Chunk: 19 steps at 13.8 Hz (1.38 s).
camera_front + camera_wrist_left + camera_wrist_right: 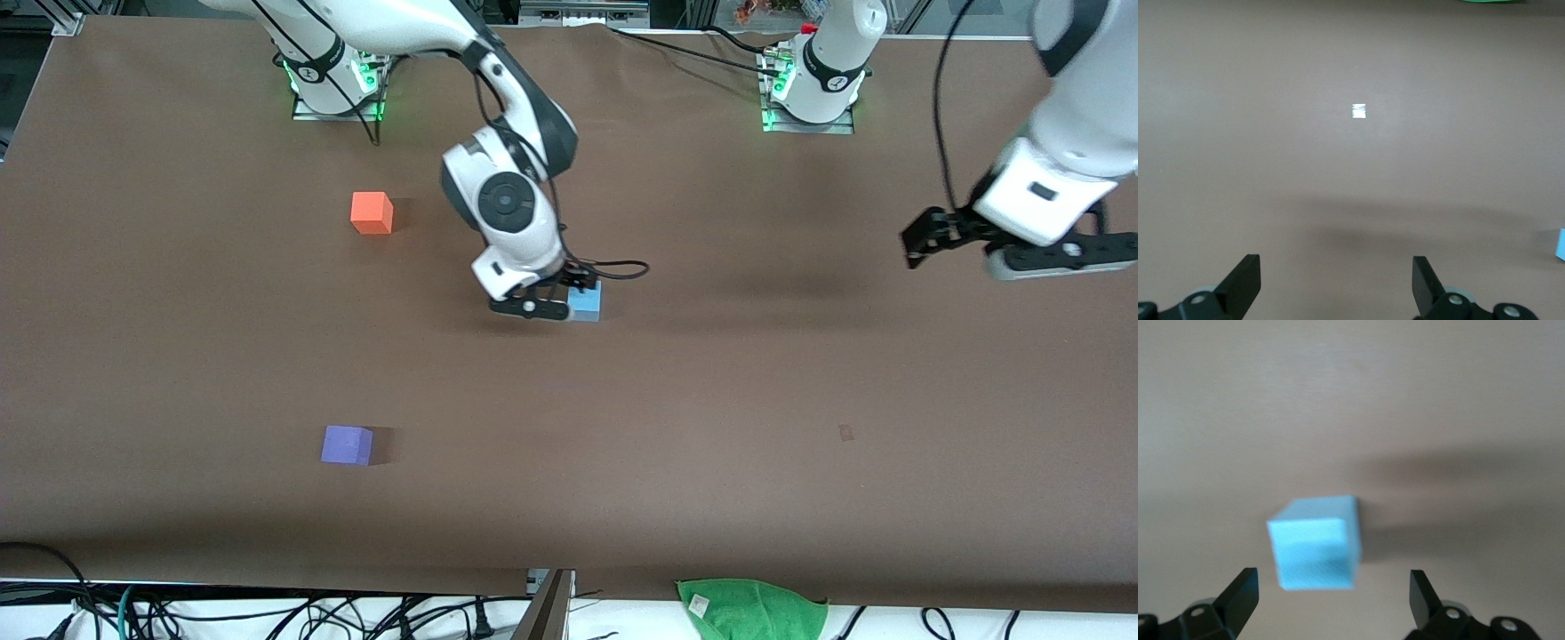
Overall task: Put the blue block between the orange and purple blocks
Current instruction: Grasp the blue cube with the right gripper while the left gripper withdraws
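Right gripper (1331, 593) hangs low over the blue block (585, 300), fingers spread wide to either side and, as far as the blurred wrist view allows, not yet touching it. Blue block rests on the table (711, 400), well apart from the orange block (372, 212) and purple block (347, 444). Step in hand: grasping. Next move calls for lowering and closing squarely. Left gripper (925, 238) is moving, spread, at the left arm's end.

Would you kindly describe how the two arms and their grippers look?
Both arms have glossy white shells with dark grey joint bands, black cables along them, and green lights at their bases. The right gripper and left gripper are black, each with two flat, angular fingers.
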{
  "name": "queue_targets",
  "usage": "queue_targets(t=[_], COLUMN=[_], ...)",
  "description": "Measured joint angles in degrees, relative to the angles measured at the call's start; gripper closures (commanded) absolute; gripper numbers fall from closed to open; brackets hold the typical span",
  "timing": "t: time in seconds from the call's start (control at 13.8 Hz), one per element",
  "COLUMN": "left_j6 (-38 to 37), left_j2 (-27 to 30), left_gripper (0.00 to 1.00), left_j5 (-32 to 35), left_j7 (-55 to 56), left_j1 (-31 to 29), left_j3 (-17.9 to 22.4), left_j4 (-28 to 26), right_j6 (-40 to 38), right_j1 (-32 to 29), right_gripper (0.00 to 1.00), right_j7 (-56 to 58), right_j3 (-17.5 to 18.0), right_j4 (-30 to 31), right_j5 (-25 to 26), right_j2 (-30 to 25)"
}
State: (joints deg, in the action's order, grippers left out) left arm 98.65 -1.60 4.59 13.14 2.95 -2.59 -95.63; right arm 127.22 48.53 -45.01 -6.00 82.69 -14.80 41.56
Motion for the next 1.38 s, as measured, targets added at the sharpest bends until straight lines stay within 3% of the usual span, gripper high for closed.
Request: queue_targets(t=[0.22, 0.65, 0.73, 0.87, 1.09, 1.38], left_j6=[0.0, 0.0, 0.0, 0.0, -1.1, -3.2], left_j2=[0.0, 0.1, 0.1, 0.1, 0.1, 0.1], left_gripper=[0.00, 0.00, 0.00, 0.00, 0.00, 0.00], left_j5=[-0.4, -3.2, -3.2, -3.2, -3.2, -3.3], left_j7=[-0.1, -7.1, -7.9, -8.2, -8.8, -8.9], left_j1=[-0.1, -2.2, -2.5, -2.7, -2.7, -2.7], left_j3=[0.7, 2.7, 2.8, 2.8, 2.7, 2.6], left_j4=[-1.8, -2.7, -2.8, -2.9, -2.9, -2.9], right_j6=[3.0, 3.4, 3.4, 3.5, 3.9, 2.7], right_j1=[1.1, 2.6, 2.8, 2.9, 2.8, 2.0], right_gripper=[0.00, 0.03, 0.14, 0.54, 0.98, 1.00], right_j7=[-1.1, -1.1, -1.1, -1.1, -1.0, 0.7], right_j3=[0.0, 0.0, 0.0, 0.0, -0.2, -1.4], right_j4=[-3.5, -4.1, -4.1, -4.1, -4.5, -5.8], right_j5=[0.0, 2.0, 2.5, 2.8, 3.0, 3.2], right_j2=[4.1, 6.7, 7.4, 8.4, 8.5, 8.0])
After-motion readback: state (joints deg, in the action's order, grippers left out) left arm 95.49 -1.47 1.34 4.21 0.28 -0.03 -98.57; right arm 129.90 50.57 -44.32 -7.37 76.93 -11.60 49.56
